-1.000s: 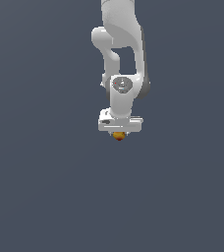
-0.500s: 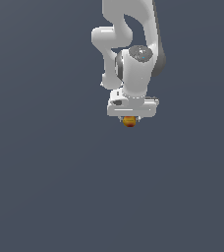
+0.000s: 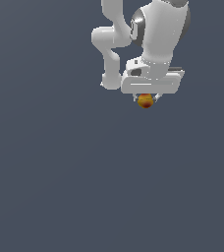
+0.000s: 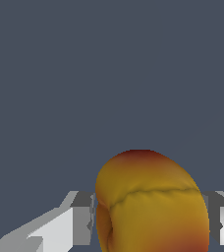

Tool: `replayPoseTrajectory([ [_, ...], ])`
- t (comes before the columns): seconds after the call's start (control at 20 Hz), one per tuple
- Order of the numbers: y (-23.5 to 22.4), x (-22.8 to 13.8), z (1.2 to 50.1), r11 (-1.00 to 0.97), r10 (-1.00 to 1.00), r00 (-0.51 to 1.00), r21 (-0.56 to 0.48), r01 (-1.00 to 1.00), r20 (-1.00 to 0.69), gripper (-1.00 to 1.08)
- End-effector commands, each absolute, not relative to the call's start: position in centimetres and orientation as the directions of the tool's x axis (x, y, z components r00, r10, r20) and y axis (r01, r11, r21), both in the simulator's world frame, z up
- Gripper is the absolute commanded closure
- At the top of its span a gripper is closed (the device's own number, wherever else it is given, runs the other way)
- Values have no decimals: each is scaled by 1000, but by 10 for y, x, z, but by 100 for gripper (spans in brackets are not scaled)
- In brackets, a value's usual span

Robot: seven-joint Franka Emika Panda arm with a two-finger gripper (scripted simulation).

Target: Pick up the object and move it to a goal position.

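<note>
The object is a small orange-yellow ball with red patches (image 3: 145, 101). It sits just under the white gripper (image 3: 145, 100) in the upper part of the exterior view, held between the fingers. In the wrist view the ball (image 4: 151, 202) fills the space between the two grey-white fingers (image 4: 79, 216), which press on it from both sides. The gripper is shut on the ball. The white arm (image 3: 155, 34) rises above it and leaves the frame at the top.
A plain dark grey surface (image 3: 84, 187) fills the rest of both views. No other objects, containers or edges show.
The arm has moved toward the exterior view's right and upward with the ball held in the gripper. The wrist has turned somewhat.
</note>
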State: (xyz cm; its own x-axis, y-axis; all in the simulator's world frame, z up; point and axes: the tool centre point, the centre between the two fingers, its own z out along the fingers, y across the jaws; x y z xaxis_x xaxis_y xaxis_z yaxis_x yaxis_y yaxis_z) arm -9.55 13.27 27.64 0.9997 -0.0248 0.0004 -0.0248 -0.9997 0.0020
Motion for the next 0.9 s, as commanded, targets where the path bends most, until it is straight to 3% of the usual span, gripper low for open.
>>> replayPoseTrajectory([
  [0.0,145,-99,303,-1000,-25,1000,2,-25,1,108],
  [0.4,177,-105,365,-1000,-25,1000,1,-25,0,108],
  [0.85,193,-106,395,-1000,-25,1000,0,-25,0,108],
])
